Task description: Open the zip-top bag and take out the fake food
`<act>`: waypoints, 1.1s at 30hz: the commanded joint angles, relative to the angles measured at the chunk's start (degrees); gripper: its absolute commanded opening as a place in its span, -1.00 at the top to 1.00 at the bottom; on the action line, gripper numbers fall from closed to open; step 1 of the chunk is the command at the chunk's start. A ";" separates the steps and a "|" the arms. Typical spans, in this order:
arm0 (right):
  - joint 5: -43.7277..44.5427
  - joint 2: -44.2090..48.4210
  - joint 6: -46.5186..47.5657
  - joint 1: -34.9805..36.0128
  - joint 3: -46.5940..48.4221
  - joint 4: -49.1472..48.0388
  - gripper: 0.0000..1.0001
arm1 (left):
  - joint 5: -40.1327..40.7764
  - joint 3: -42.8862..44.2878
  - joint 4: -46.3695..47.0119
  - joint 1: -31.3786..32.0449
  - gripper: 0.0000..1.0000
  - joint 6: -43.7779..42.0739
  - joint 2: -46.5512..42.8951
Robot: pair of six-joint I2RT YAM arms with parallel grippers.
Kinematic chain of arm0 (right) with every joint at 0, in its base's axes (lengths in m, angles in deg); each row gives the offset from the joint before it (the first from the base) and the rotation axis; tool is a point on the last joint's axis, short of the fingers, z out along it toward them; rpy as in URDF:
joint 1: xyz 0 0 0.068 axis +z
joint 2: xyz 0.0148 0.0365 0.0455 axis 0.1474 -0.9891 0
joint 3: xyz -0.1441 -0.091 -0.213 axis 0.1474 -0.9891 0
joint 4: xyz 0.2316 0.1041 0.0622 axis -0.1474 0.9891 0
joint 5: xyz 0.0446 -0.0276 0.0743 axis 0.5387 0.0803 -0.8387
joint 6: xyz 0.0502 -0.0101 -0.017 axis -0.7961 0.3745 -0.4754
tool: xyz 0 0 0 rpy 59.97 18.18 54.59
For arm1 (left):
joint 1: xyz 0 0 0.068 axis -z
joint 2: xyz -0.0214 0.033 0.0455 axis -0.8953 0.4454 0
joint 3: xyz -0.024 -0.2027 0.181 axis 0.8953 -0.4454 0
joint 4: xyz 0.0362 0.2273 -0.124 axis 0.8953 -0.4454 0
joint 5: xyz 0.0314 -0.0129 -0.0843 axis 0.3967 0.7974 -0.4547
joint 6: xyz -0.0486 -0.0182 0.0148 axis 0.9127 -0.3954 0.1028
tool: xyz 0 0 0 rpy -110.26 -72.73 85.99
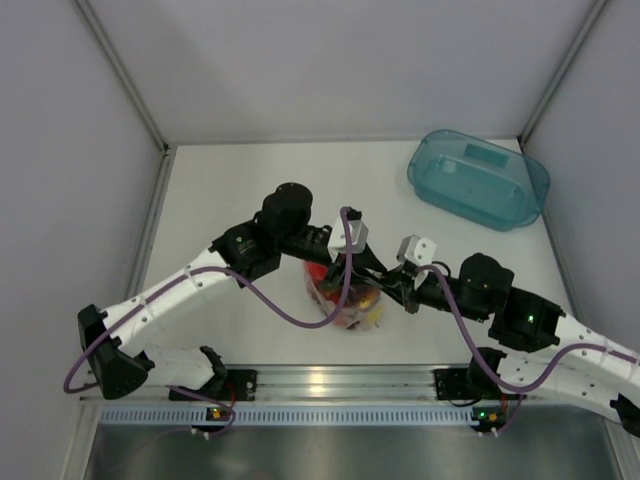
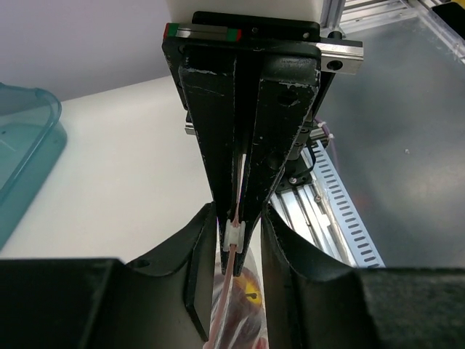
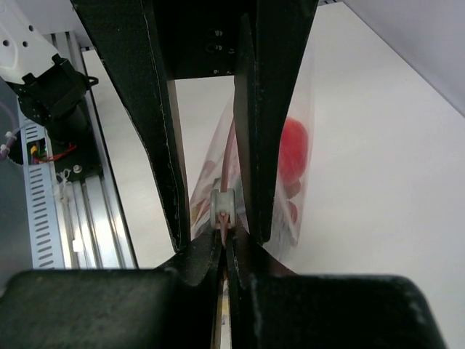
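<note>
Only the right (image 3: pixel 224 243) claw pinches my bag (image 1: pixel 345 300) zip; hard pulling might rip it.

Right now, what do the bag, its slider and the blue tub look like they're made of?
Clear zip-top bag: thin glossy plastic film, since the red fake food shows through it. Small white zip slider: looks like hard matte plastic. Teal translucent tub: rigid moulded plastic, smooth, semi-glossy, see-through to the table. Only the right hand is pinching the zip strip.
</note>
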 commanded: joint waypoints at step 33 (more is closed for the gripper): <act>2.65 0.34 0.09 0.76 1.29 -1.55 1.00 | -0.10 2.36 -2.62 -3.31 1.00 -3.12 0.78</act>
